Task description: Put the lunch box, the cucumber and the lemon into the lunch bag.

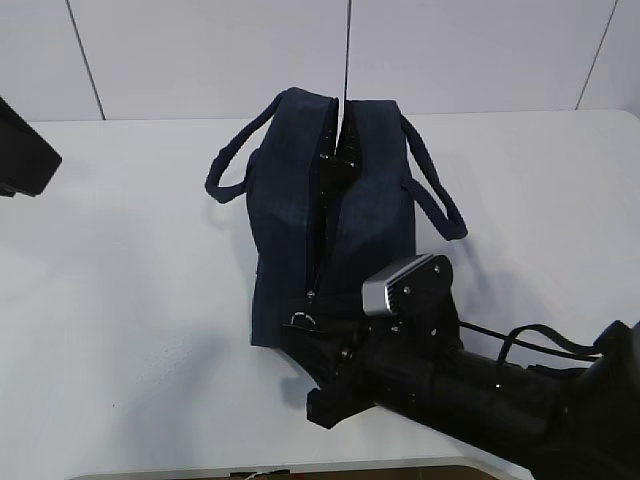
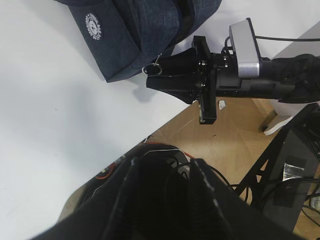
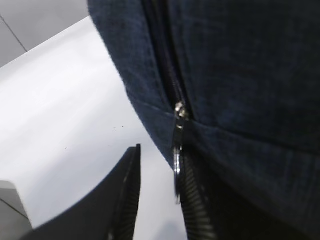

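The big dark navy cloth lunch bag (image 1: pixel 330 220) w/ two loop handles sits mid-table, zip not fully open. The right gripper (image 3: pixel 157 200) is at the bag's near end; its jaws stand apart w/ the silver ring pull (image 3: pixel 177 172) by one finger, grip not sure yet. So it's the bag-opening step. Next, I think: pinch the ring, slide the zip open. The left gripper (image 2: pixel 162 172) hangs off the table edge, jaws part open, holding nothing. No box, cucumber or lemon in view.
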